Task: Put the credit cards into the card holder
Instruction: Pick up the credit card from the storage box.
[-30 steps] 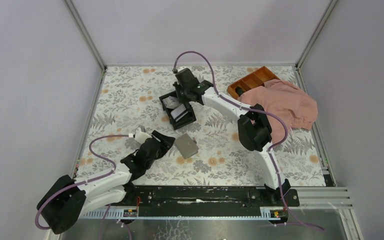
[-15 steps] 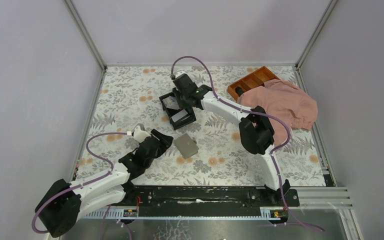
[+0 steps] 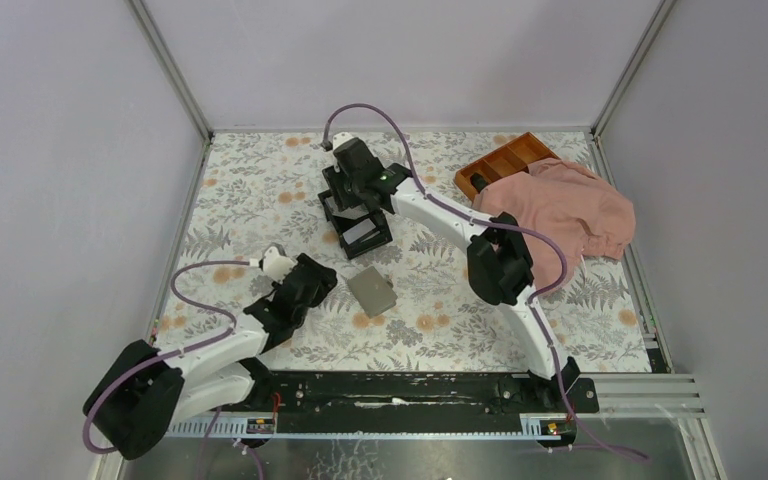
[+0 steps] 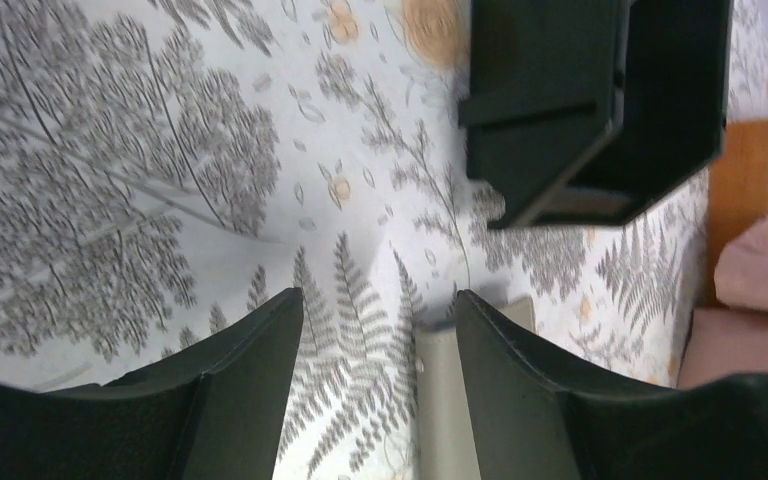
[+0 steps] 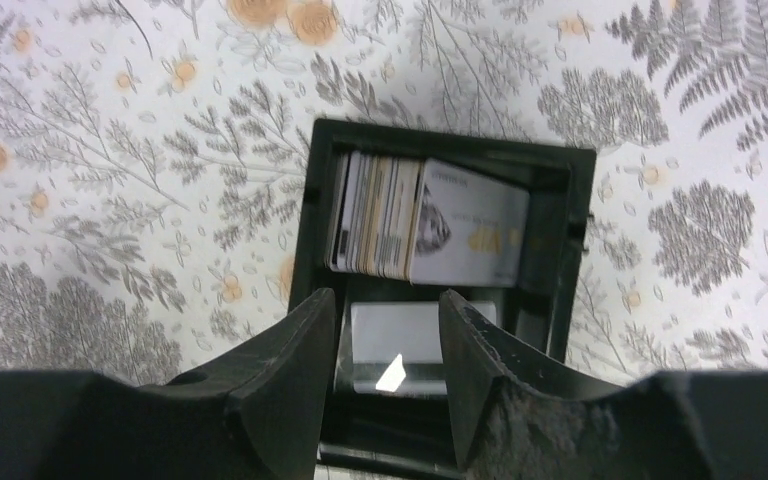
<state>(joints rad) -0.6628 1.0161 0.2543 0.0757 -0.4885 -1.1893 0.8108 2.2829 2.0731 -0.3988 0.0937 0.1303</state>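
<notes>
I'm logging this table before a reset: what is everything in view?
black box: one, black, far centre
credit cards: one stack plus one flat, pale, inside black box
card holder: one, grey, mid-table
tray: one, orange-brown, far right
cloth: one, pink, right side
tablecloth: one, floral, under everything
left claw: one, black, open, near card holder
right claw: one, black, open, above black box

Top view looks steeply down from the near edge; both close, low wrist views share the black two-compartment plastic box (image 5: 450, 142).
</notes>
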